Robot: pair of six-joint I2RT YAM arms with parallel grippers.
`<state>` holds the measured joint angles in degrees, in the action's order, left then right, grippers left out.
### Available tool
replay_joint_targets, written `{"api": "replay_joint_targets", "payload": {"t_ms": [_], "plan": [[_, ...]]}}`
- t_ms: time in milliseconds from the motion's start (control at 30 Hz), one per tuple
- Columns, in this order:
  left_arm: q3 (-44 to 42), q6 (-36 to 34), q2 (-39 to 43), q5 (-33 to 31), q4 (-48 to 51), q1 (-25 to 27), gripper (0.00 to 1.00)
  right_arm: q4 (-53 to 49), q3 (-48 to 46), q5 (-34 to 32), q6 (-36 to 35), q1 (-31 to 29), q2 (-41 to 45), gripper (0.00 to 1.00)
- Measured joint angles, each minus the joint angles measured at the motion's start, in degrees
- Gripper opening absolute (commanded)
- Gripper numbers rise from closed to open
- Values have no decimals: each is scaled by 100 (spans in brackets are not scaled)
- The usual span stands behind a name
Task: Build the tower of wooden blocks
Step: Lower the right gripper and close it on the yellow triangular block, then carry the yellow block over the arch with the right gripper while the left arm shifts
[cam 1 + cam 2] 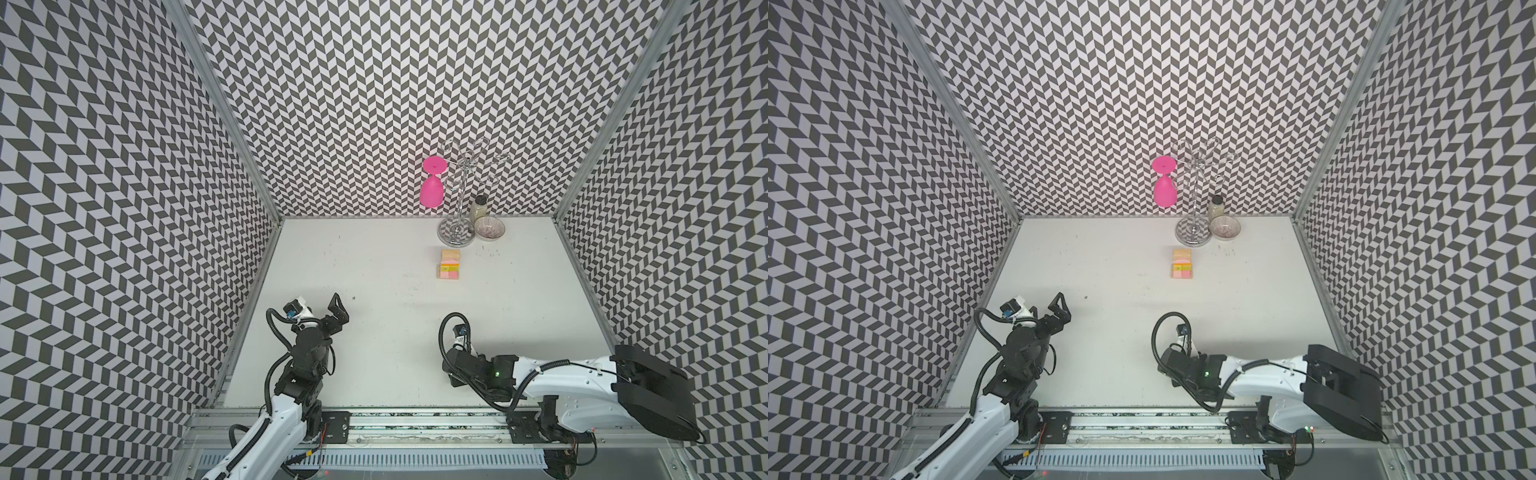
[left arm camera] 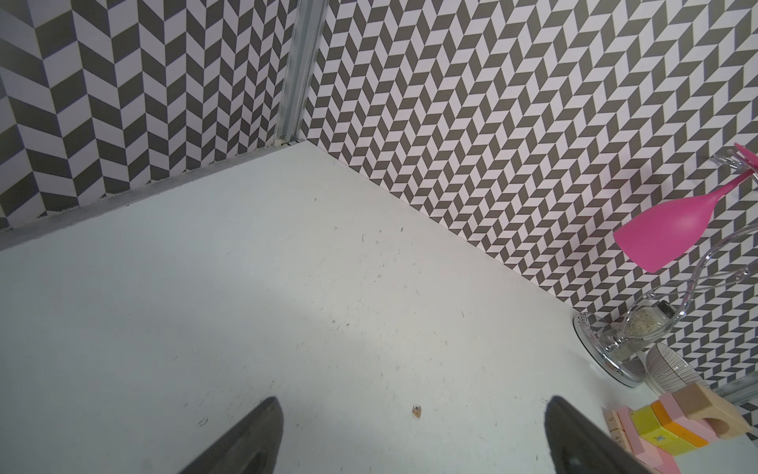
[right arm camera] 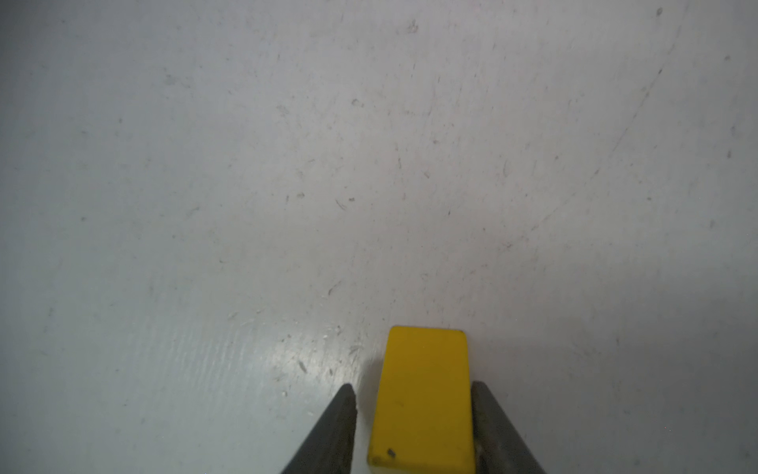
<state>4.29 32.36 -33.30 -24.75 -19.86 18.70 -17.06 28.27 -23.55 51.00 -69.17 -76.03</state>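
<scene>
yellow block (image 3: 424,361) is laid on the table (image 3: 246,205), long axis run between the jaws of the right gripper (image 3: 413,385), set close at both sides; whether it is clamped cannot be told; the tower (image 1: 449,266) is stood well beyond, nearer this arm

Small stacked tower (image 1: 449,266) — arch-topped, yellow block (image 3: 422,402) flat

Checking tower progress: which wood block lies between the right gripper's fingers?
The yellow block, alone, flanked by the right gripper; the others are stacked in the tower.
</scene>
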Motion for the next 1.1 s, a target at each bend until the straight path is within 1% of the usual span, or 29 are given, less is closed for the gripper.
{"api": "replay_joint_targets", "payload": {"t_ms": [267, 333, 433, 533, 633, 700, 833, 1000, 1100], "plan": [[0, 2, 0, 0, 20, 0, 100, -208, 199, -157, 109, -79, -201, 17], [0, 2, 0, 0, 20, 0, 100, -348, 319, -170, 76, -79, -236, 15], [0, 2, 13, 2, 22, 0, 100, -654, 702, -245, -79, -79, -208, 13], [-2, 2, 46, 2, 24, 0, 100, -938, 1217, -400, -356, -79, 127, 9], [-28, 2, 120, 0, 22, 0, 100, -1036, 1753, -728, -745, -79, 629, 0], [-61, 0, 173, 0, 24, 0, 100, -953, 2065, -861, -1207, -63, 911, 0], [-103, 0, 284, 2, 44, 0, 100, -302, 2420, -881, -2564, -26, 1224, 0], [-118, 0, 345, 2, 44, 0, 100, 560, 2312, -1279, -4234, 2, 1276, 0], [-125, 0, 345, 2, 50, 0, 100, 887, 2192, -1027, -5287, 164, 1360, 0]]}}
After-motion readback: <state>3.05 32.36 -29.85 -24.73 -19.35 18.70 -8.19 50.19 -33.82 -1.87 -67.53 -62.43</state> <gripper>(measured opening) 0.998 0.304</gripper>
